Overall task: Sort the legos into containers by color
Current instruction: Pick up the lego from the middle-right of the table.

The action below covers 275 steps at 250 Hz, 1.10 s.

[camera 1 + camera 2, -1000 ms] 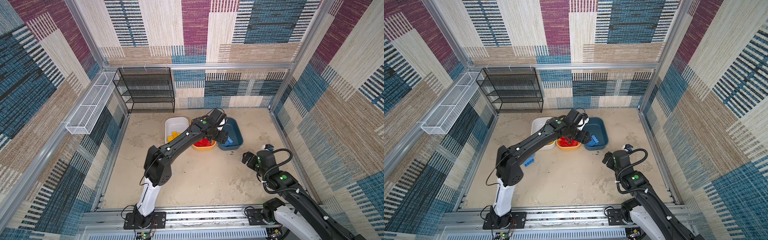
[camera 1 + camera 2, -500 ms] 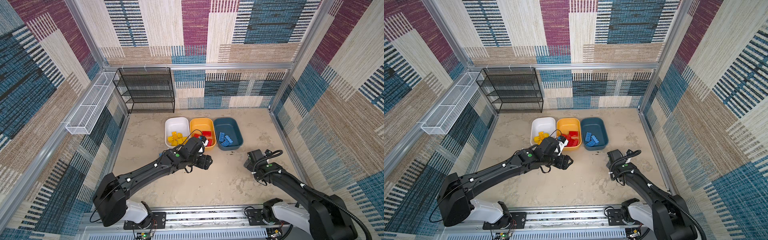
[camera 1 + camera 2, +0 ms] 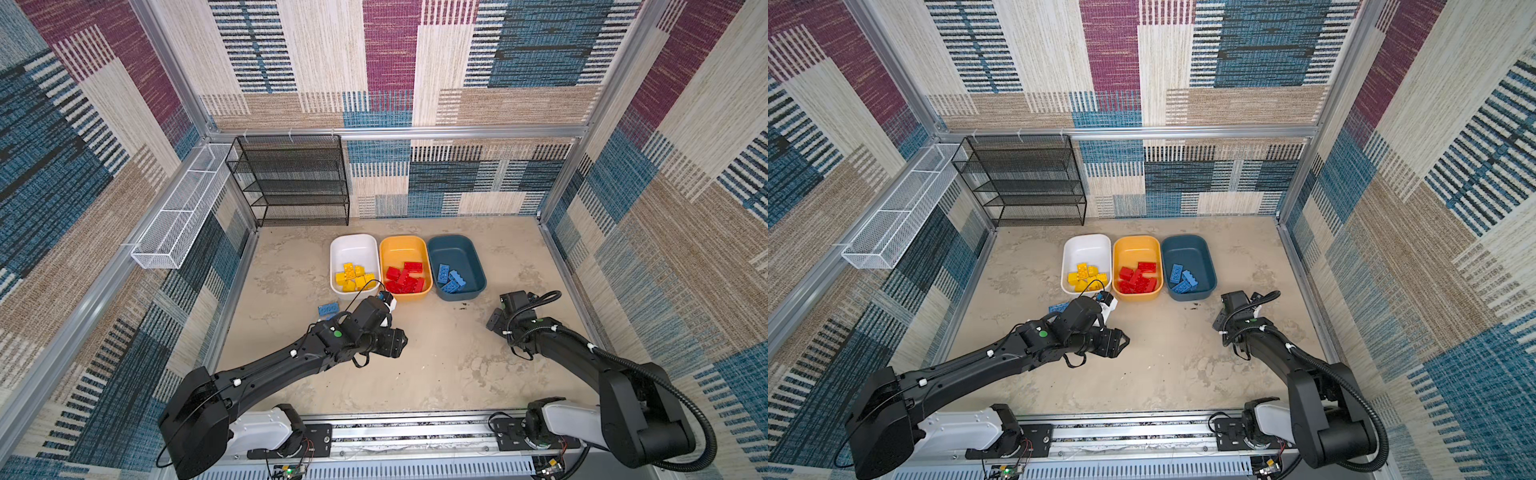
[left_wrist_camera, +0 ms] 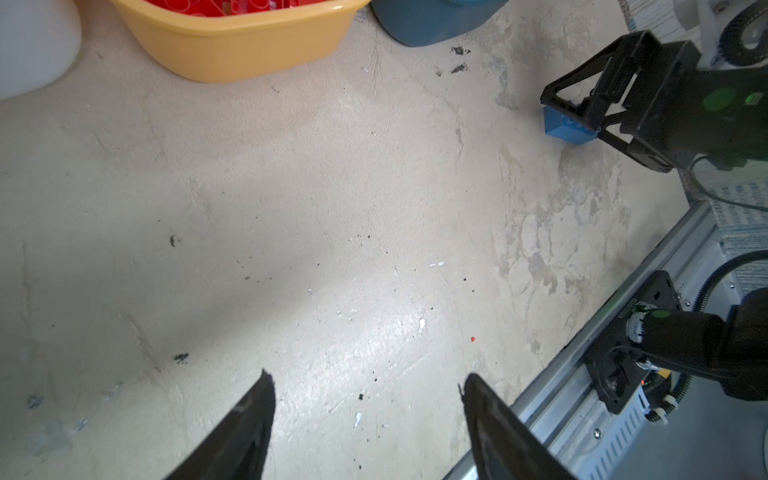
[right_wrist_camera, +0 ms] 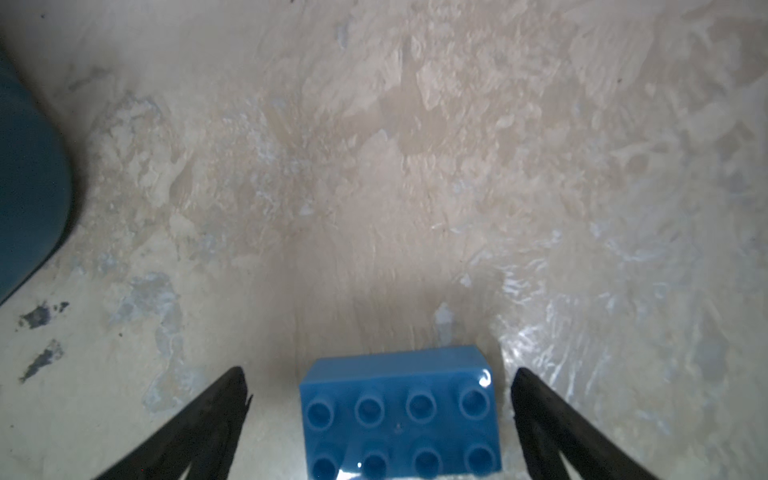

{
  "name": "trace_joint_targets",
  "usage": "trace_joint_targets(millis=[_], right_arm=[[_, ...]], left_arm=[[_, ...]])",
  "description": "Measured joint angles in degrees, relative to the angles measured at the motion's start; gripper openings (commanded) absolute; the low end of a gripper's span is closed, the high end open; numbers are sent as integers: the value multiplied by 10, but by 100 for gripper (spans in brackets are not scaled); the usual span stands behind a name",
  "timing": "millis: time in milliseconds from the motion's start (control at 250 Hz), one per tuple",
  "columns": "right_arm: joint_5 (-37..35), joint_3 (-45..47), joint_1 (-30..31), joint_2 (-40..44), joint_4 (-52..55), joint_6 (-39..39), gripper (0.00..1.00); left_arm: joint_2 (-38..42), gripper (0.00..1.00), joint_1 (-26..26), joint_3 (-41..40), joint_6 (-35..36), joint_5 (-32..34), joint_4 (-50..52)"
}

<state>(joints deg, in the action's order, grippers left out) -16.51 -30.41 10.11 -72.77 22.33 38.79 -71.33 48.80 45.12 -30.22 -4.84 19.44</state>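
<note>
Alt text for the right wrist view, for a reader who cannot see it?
A light blue brick lies studs-up on the beige table inside the open right pincer, touching neither jaw. A curved bit of the dark teal tub shows at the frame's edge.

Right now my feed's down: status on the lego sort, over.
Left fingers open, empty. Right fingers open, straddling blue brick on floor, not gripped. Second blue brick loose near white tub. Nothing blocking.
</note>
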Motion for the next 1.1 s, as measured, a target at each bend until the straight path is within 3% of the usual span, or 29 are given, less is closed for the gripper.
trace_joint_targets(millis=[212, 368, 604, 840, 976, 1100], right_arm=[[10, -8, -1, -26, -7, -20, 85], [15, -9, -1, -31, -15, -30, 66], [26, -12, -1, -31, -19, -48, 57], [108, -23, 1, 30, -16, -89, 55], [164, -66, 2, 74, -22, -123, 54], [204, -136, 2, 50, -28, -152, 55]], left_arm=[[10, 72, 0, -27, -9, 1, -7], [8, 72, 0, -41, -13, 1, -14], [24, 72, 0, -62, -23, 9, -28], [76, 72, -5, -75, -43, 47, -24], [108, 72, -28, -75, -56, 66, 4], [146, 72, -53, -79, -67, 92, 40]])
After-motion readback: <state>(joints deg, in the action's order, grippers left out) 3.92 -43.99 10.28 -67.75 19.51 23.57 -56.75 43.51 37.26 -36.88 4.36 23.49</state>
